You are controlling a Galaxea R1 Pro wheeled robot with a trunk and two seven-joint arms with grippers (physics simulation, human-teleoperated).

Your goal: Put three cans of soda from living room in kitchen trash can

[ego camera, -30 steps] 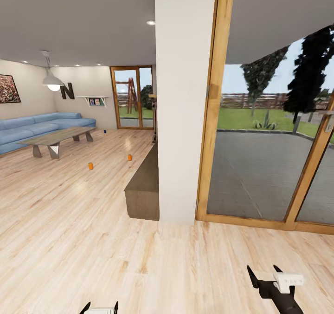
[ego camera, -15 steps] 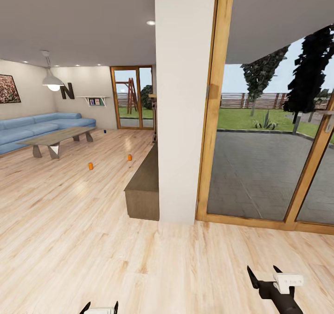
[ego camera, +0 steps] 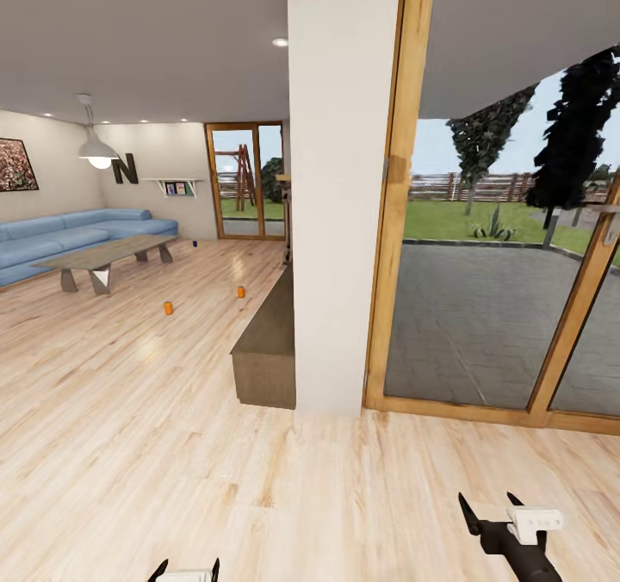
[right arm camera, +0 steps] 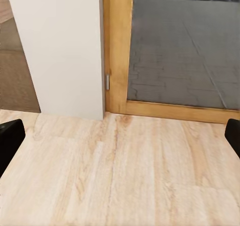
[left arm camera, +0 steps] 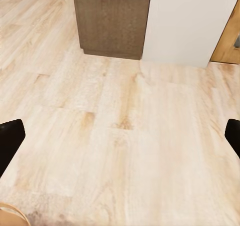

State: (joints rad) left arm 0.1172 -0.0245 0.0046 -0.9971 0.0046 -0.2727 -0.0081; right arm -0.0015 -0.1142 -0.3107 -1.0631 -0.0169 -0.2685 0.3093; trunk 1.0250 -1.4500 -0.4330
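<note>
Cans (ego camera: pixel 168 307) stand upright on the floor beyond the pillar (ego camera: pixel 343 186), nearer the left gripper (ego camera: pixel 185 570). Both grippers' jaws spread, empty.

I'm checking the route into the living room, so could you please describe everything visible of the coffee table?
The coffee table is a long, low rectangle with a flat grey-brown top that looks like wood. Angular grey legs, splayed outward, stand on the pale wood floor. It sits level and upright in front of the blue sofa, apart from it. Nothing visible rests on its top.
</note>
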